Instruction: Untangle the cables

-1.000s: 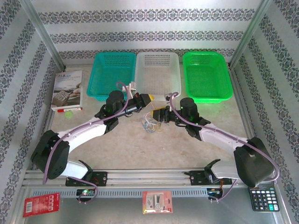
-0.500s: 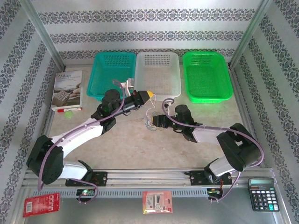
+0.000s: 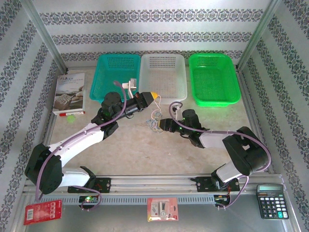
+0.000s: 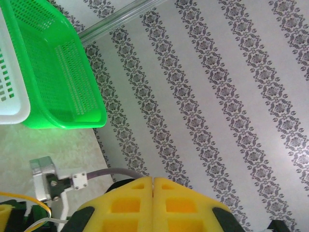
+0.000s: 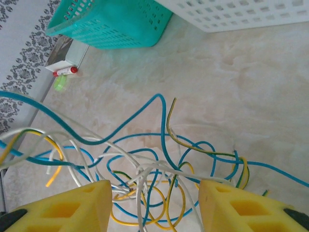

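Note:
The cables [image 3: 154, 122] are a small knot of thin white, blue and yellow wires on the table between the two arms. In the right wrist view the cables [image 5: 159, 159] loop over one another on the pale tabletop. My right gripper [image 3: 163, 124] [image 5: 154, 193] is open and low over the knot, with several strands lying between its yellow pads [image 5: 72, 208]. My left gripper [image 3: 153, 95] [image 4: 153, 180] is raised near the white basket with its pads pressed together. Thin strands run from its tip down to the knot.
A teal basket [image 3: 116, 72], a white basket [image 3: 163, 72] and a green basket [image 3: 214, 77] line the back. A booklet [image 3: 70, 92] and a red marker [image 3: 67, 112] lie at the left. A calculator [image 3: 273, 203] sits by the front rail.
My left gripper has lifted slightly toward the baskets, drawing strands up from the knot. The right arm has folded its elbow inward, and its gripper has come down lower over the tangle.

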Motion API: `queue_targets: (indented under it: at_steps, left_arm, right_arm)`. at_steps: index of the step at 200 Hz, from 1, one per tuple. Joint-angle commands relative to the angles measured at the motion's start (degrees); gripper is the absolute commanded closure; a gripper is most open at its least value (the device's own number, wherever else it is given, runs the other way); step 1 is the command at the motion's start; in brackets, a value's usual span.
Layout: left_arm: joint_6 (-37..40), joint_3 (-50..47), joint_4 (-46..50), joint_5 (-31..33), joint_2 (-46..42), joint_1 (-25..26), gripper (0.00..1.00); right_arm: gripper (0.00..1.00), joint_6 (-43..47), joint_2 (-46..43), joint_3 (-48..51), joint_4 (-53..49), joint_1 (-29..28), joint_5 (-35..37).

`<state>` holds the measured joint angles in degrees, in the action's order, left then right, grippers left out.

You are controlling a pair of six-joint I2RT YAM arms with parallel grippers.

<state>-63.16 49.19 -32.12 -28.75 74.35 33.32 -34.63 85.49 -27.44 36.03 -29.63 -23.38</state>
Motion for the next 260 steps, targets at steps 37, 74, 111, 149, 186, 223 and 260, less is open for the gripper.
queue_targets:
  at_steps: [37,74,111,149,186,223,260]
  left_arm:
    - [9.72,-6.36,1.02,-0.34,-1.58,0.70,1.00]
    - [12.67,-8.61,1.45,-0.66,-1.49,0.69,1.00]
    - [13.38,-9.36,1.09,-1.14,-0.93,0.69,1.00]
    - [13.62,-9.29,1.39,-0.95,-0.37,0.72,1.00]
    - [13.74,-9.28,1.71,-1.09,-0.17,0.69,1.00]
    - [13.54,-9.16,1.43,-1.22,-0.15,0.69,1.00]
    - [13.31,-8.86,1.01,-1.77,-0.09,0.69,1.00]
  right_arm:
    - [0.49,0.03,-13.00,1.14,-8.34,3.35,-1.16]
    - [0.49,-0.10,-18.88,-0.48,-12.56,4.93,-2.50]
    - [0.49,0.41,-18.23,-5.05,-14.23,3.66,-6.07]
    - [0.50,1.17,-16.02,-8.81,-14.46,0.56,-6.90]
    - [0.50,1.85,-14.50,-10.97,-14.70,-1.51,-6.56]
    - [0.51,2.29,-12.09,-12.48,-14.26,-2.17,-5.83]
    - [0.57,2.40,-8.84,-14.01,-12.88,-2.45,-4.59]
